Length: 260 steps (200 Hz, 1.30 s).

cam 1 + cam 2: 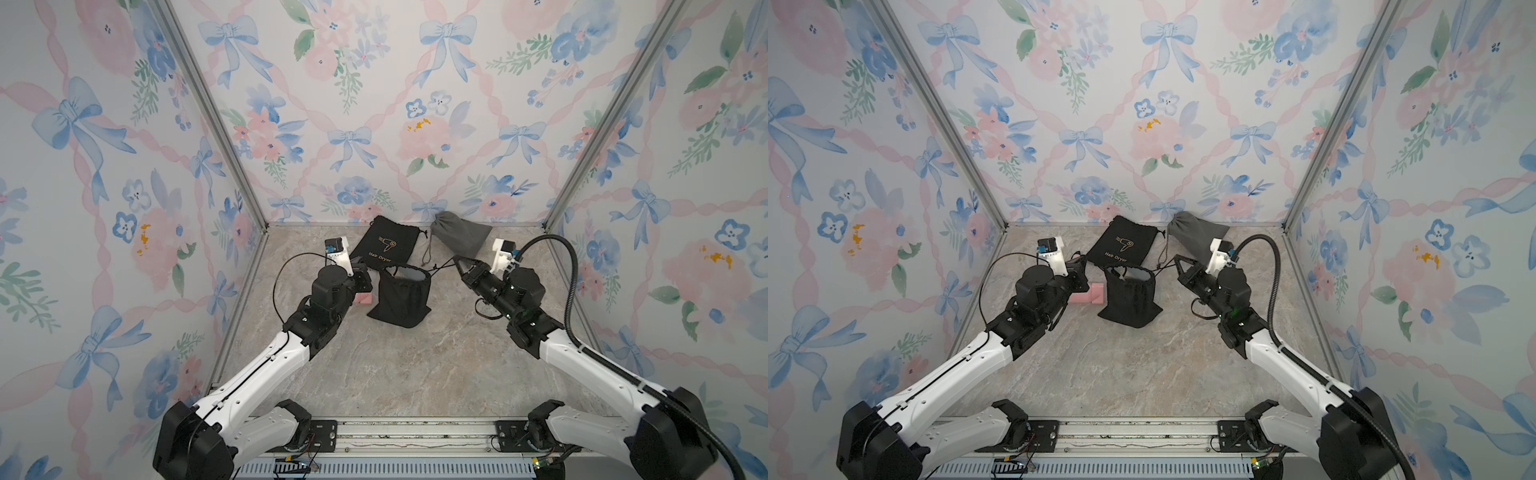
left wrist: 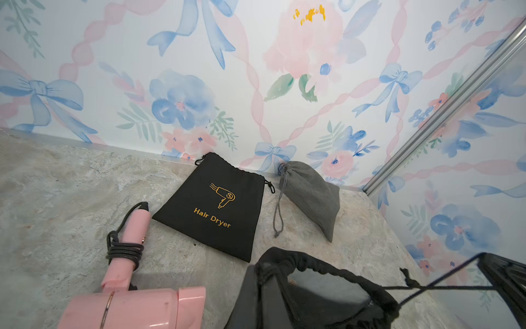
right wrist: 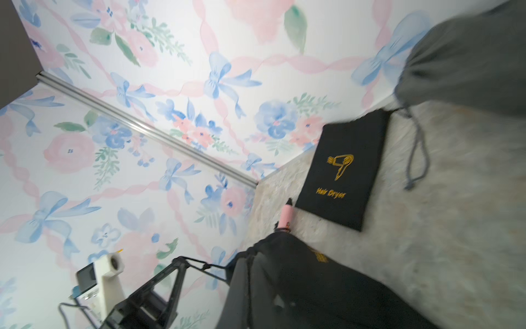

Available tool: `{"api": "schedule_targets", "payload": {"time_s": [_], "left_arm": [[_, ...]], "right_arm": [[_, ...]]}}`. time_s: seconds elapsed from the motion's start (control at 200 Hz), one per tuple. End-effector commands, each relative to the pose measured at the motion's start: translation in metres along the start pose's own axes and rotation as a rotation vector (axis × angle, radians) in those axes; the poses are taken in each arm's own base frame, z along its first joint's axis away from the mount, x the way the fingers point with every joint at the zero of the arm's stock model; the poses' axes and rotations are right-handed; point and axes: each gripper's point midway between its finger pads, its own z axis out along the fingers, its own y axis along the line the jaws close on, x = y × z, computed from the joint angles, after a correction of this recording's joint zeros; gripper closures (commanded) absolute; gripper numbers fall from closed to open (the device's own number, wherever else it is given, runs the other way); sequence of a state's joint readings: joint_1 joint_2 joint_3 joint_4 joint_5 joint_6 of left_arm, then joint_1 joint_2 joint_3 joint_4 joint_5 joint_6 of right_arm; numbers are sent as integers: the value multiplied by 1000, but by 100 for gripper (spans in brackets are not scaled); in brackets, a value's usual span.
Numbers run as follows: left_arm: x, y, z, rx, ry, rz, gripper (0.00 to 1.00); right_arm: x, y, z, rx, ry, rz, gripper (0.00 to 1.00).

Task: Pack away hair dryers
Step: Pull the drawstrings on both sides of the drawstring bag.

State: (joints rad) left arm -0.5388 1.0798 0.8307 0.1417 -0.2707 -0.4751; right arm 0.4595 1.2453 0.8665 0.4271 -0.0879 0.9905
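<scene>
Hair dryer: pink, black cord. Flat pouch: black, gold dryer emblem and lettering. Grey pouch: unpatterned. Open pouch: black, grey lining, black drawstring. Table: grey-beige marbling. Walls: white, pink ribbons, blue bows, flowers.

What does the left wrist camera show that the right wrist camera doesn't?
Only the left wrist: the pink dryer's barrel and coiled cord, the whole grey pouch, and the right fingers holding a drawstring. Only the right wrist: the left fingers holding the other drawstring, beside the left arm's white camera; of the dryer, just the handle. Both: the flat black pouch printed Hair Dryer, the open black pouch nearest the lens, the marbled table and flowered walls.
</scene>
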Motion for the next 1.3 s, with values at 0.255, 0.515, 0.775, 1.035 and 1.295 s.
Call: {"api": "schedule_targets", "payload": {"time_s": [0.255,0.515,0.775,1.035,1.295], "left_arm": [[-31,19,-12,-114,-35,92,100],[-21,40,-9,-164,10,112,100],[-18,63,-11,-193,31,86,100],[-16,91,-10,-227,55,43,100],[-9,97,3,-207,96,-8,100]], "right_arm": [[-59,-56,-65,468,-99,-337,100],[-76,-101,-80,651,-71,-425,100],[-104,-131,-98,814,-75,-513,100],[-132,-157,-116,936,-101,-541,100],[-153,-169,-127,997,-117,-546,100]]}}
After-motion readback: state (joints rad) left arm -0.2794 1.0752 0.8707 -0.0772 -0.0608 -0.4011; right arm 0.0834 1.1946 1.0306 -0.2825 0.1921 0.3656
